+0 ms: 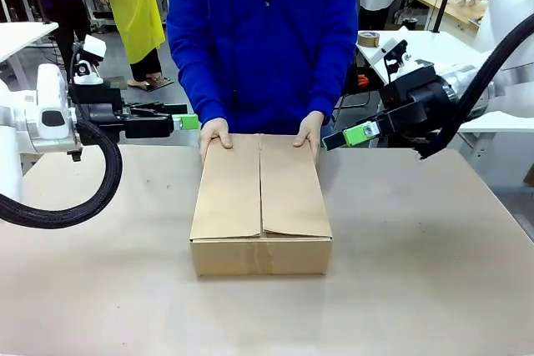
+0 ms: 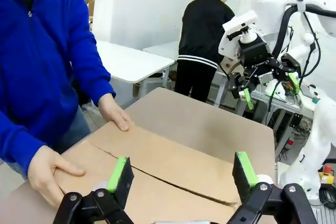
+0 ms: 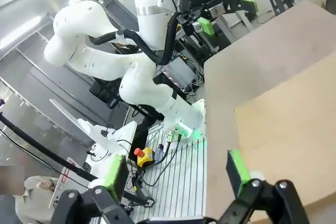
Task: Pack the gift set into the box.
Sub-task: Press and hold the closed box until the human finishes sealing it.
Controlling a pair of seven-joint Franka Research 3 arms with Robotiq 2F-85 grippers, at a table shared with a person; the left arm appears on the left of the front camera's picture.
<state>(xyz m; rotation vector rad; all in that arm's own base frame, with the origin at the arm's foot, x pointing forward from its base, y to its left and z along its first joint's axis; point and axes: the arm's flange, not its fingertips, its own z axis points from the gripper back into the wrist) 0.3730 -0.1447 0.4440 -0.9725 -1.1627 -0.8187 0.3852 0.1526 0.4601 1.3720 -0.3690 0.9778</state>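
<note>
- Left gripper (image 2: pixel 181 174): jaws spread wide, nothing between the green pads, held above the table (image 1: pixel 434 256).
- Box (image 1: pixel 260 206): just ahead of and below the left fingertips, top flaps folded shut with the seam running across between the pads. The contents are hidden.
- Right gripper (image 3: pixel 176 174): jaws also released and empty. The box top lies below it, off to one finger's side.
- Person's hands (image 1: pixel 215 135) and (image 1: pixel 309 131): both rest on the box's edge, between the two grippers.

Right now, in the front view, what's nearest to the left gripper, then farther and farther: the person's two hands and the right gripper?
1. Hand at picture left, just beside the left gripper.
2. Other hand, at the box's far right corner.
3. Right gripper, farthest right.
</note>
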